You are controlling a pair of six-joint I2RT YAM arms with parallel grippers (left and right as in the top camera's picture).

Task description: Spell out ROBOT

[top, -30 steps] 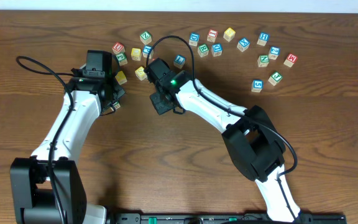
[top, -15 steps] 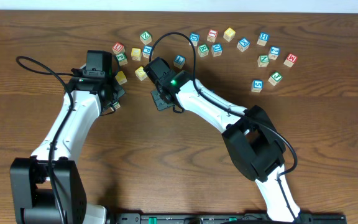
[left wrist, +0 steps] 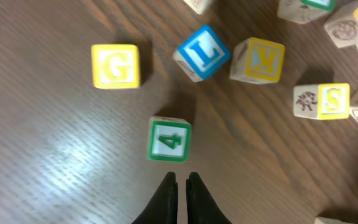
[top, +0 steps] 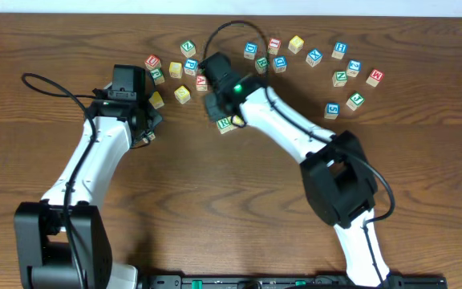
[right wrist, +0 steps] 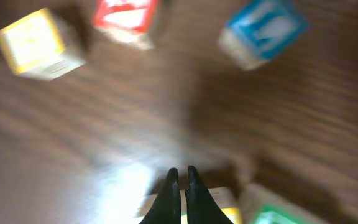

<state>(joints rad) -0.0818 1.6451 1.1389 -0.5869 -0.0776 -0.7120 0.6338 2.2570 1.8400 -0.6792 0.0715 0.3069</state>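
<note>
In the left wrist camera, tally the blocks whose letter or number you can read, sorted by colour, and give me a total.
Yellow: 3 (G block, K block, S block)
Blue: 1 (L block)
Green: 1 (4 block)
Total: 5
Blocks cut off at the picture's edges are not counted.

The left arm (top: 95,156) and right arm (top: 283,132) have rounded white shells joined by black joint housings. Behind the right pincer (right wrist: 182,177), a small green light (top: 235,87) shows on a boxy black wrist block. The left pincer (left wrist: 180,183) has slim, tapering black fingers. A thin black cable (top: 50,84) loops behind it.
</note>
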